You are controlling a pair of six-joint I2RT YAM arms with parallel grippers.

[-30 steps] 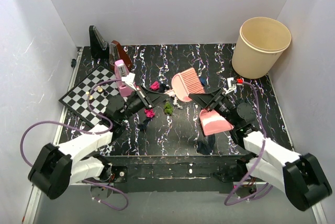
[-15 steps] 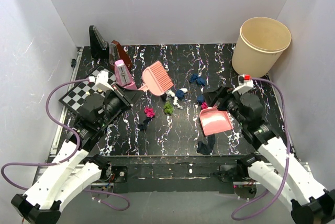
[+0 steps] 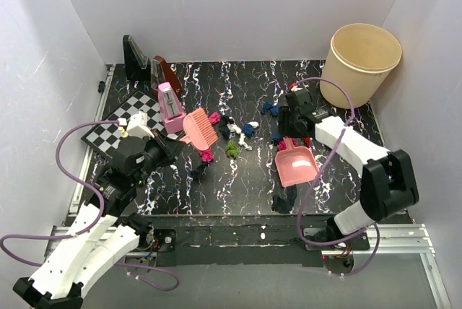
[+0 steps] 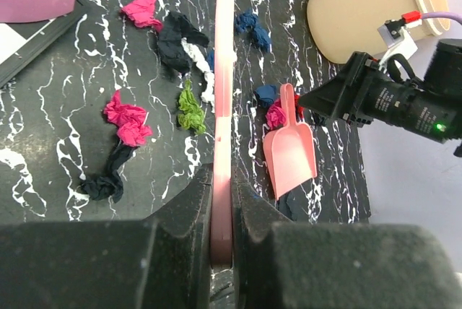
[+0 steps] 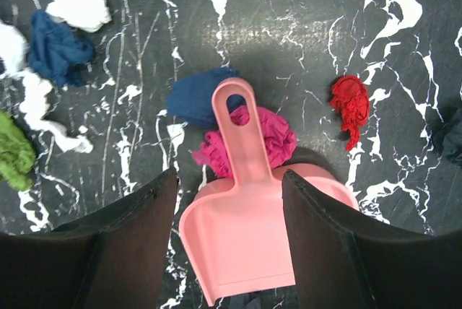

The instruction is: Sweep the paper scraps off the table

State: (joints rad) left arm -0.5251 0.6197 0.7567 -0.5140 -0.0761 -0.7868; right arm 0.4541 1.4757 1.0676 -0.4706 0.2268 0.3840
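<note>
My left gripper is shut on the handle of a pink brush, seen edge-on in the left wrist view between my fingers. Paper scraps lie mid-table: magenta, green, blue, black. The pink dustpan lies flat on the marbled table. My right gripper is open above the dustpan, one finger either side. A magenta wad and a blue wad lie under its handle; a red wad is beside it.
A beige bin stands at the back right. A chessboard with small pieces lies at the left, with a pink box and dark upright objects behind it. A dark scrap lies at the table's front edge.
My left arm has carried the brush from mid-table to the left, near the chessboard. My right arm has swung out and now reaches from the far side, over the dustpan handle.
</note>
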